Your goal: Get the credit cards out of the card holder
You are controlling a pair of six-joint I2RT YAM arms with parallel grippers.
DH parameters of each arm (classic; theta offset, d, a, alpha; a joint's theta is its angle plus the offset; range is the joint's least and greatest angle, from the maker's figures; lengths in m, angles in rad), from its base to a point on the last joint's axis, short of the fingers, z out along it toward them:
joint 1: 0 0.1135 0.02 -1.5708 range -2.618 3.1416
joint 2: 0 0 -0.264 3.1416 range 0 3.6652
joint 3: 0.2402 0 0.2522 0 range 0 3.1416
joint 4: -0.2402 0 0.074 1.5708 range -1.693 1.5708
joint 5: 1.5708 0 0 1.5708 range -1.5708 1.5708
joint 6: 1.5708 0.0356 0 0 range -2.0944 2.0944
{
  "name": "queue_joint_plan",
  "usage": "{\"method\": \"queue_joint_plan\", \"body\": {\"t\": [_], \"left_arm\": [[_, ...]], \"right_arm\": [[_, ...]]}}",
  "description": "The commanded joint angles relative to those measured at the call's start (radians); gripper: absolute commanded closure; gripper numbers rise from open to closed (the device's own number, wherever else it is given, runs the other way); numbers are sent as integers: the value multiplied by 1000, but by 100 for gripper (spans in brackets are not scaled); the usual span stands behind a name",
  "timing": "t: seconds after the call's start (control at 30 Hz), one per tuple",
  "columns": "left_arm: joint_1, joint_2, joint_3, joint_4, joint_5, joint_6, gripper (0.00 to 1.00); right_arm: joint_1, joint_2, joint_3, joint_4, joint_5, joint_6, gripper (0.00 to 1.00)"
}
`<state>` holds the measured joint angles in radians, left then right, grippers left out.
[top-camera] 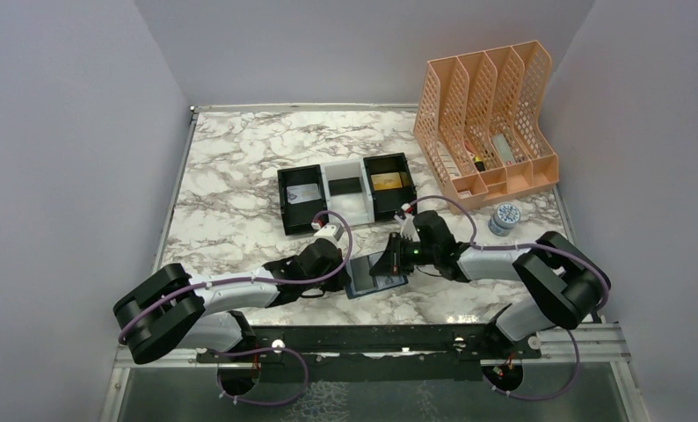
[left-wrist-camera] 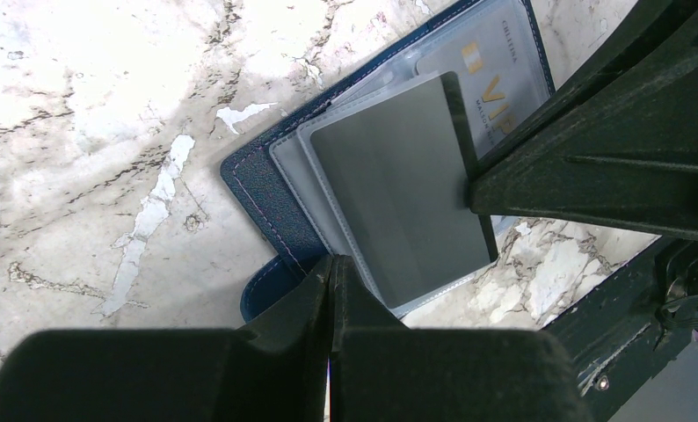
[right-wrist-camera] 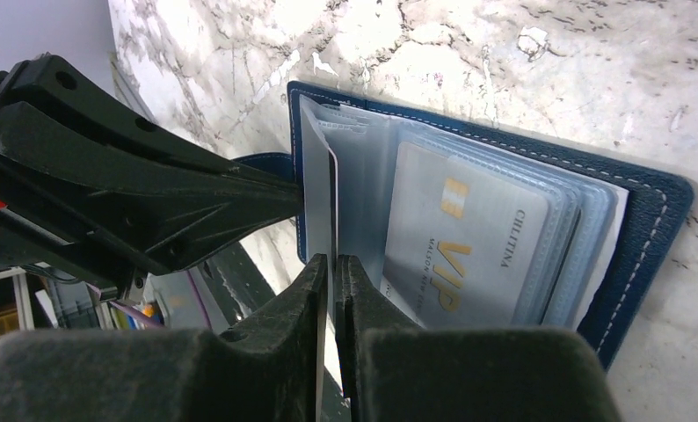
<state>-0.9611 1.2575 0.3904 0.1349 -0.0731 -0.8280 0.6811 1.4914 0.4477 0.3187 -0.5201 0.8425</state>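
The navy card holder point(top-camera: 372, 283) lies open on the marble between my two grippers. It also shows in the left wrist view point(left-wrist-camera: 259, 188) and the right wrist view point(right-wrist-camera: 646, 230). My left gripper point(left-wrist-camera: 332, 264) is shut, its tips pressing on the holder's near edge by the side tab. My right gripper point(right-wrist-camera: 332, 262) is shut on a grey card point(left-wrist-camera: 398, 198) that stands up from the clear sleeves, seen edge-on in the right wrist view point(right-wrist-camera: 331, 198). A silver-grey VIP card point(right-wrist-camera: 468, 242) sits in a sleeve.
The black-and-white three-compartment tray point(top-camera: 345, 211) stands behind the holder, with a silver card point(top-camera: 303, 195), a dark card point(top-camera: 344, 185) and a gold card point(top-camera: 391, 182) in it. A peach file rack point(top-camera: 486, 119) and a small round pot point(top-camera: 504, 218) stand at the right.
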Motion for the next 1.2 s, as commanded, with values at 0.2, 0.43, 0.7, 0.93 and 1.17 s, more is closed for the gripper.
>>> {"method": "queue_joint_plan", "body": {"t": [0.2,0.43,0.7,0.93,1.17], "left_arm": [[3,11,-10,-55,-18,16,98],[4,17,-7,-59,-17,21,98],[4,8,-15,-60,-22,20,98],[4,8,-15,-56,-23,22,99],[3,4,-9,-75,-30,32,99]], "right_arm": [[-4,52,4,89,-51,55,87],[-9,41,0,87,-51,55,95],[-51,13,-14,66,-86,28,96],[-60,12,-2,25,-98,-10,96],[-78,-5,3,39,-156,-22,96]]}}
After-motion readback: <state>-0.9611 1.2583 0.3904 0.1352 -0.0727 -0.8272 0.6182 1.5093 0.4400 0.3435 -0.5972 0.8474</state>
